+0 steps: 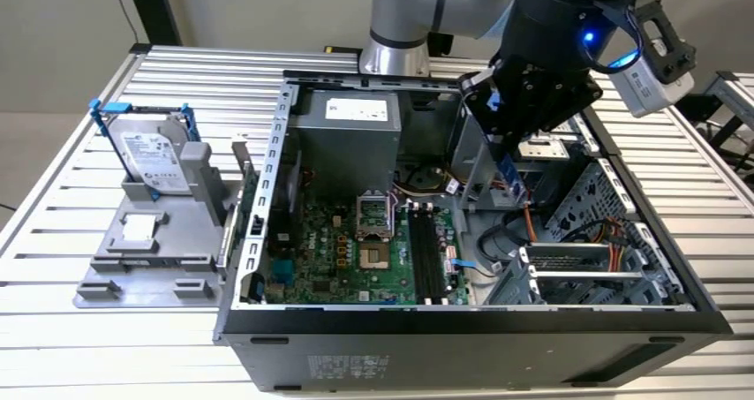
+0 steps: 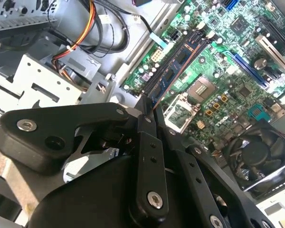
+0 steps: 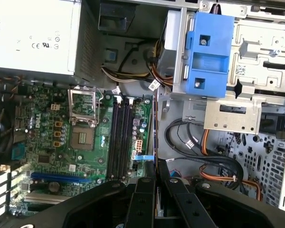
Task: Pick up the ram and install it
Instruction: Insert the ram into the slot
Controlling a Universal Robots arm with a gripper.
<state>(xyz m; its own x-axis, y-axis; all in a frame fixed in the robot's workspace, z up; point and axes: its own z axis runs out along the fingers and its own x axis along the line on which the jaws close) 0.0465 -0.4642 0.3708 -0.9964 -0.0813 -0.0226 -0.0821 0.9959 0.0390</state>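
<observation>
One ram (image 3: pixel 155 128) was pinched edge-on between the claw's (image 3: pixel 156 165) closed fingers, projecting straight below them, apparently so its contact edge faced the motherboard (image 3: pixel 45 142). The black memory slots (image 3: pixel 119 137) lay beneath the claw and slightly aside; the ram was judged not yet seated.

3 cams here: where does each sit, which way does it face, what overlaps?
Exterior view: off the arm, high, looking down into the open computer case on the table; arm and gripper show.
First wrist view: at the wrist, looking past the gripper down onto the motherboard and blue bracket.
Second wrist view: at the wrist, looking obliquely past the gripper across the motherboard.
Shared: both wrist views show the ram in the shut gripper.
</observation>
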